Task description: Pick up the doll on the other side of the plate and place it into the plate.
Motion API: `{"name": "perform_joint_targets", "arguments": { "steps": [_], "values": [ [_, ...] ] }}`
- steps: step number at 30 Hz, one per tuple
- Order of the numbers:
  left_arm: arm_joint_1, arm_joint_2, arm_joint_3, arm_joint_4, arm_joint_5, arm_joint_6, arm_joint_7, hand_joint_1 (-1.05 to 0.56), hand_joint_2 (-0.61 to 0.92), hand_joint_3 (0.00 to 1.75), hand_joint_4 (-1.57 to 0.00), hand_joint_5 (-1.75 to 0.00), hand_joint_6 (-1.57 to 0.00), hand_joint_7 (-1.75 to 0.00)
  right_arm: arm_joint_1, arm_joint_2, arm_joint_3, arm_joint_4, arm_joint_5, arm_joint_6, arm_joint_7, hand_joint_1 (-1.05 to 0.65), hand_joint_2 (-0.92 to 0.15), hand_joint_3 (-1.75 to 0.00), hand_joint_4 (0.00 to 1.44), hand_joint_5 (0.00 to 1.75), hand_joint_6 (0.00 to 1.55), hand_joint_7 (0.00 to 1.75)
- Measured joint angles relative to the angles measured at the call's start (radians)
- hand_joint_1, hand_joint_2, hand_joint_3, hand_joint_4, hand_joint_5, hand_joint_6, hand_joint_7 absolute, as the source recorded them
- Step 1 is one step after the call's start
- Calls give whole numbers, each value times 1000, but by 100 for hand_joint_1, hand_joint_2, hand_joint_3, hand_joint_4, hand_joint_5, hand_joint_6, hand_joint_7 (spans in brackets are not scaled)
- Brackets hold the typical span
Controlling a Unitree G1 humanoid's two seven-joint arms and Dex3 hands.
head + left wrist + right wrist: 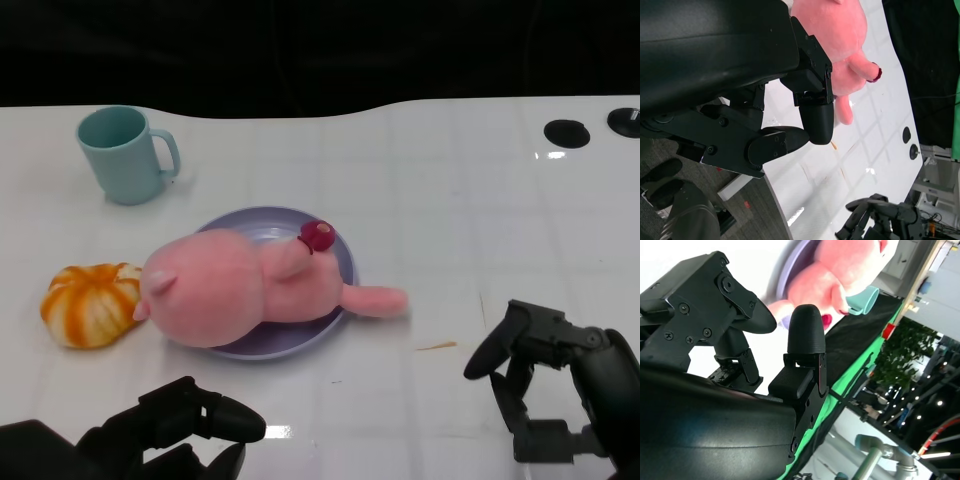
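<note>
Pink doll [245, 290] lies across plate [335, 250], head overhanging at 9 o'clock, so task looks done. Left hand [175, 430] empty, prob. curled; right hand [545, 375] empty, fingers apart.

Matte black left hand [175, 425], glossy rounded fingertips, black right hand [555, 375], blocky segments, small visible screws, smooth black shell
</note>
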Motion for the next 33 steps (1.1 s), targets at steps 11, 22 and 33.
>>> {"name": "perform_joint_targets", "arguments": {
  "steps": [11, 22, 33],
  "values": [
    [5, 3, 3, -4, 4, -1, -4, -21, 87, 59, -54, -172, -55, -125, 45, 4, 2, 9, -18, -25, 3, 1, -30, -136, 87, 175, 81, 136],
    [19, 18, 10, 0, 9, -45, -23, -26, 85, 61, -55, -172, -55, -125, 32, 4, 3, 45, -51, -52, -4, -1, -29, -138, 87, 175, 81, 134],
    [28, 24, 23, 3, 10, -52, -31, -22, 82, 66, -56, -172, -56, -124, 26, 5, 6, 49, -64, -50, -4, -1, -27, -141, 88, 175, 82, 135]
  ]
}}
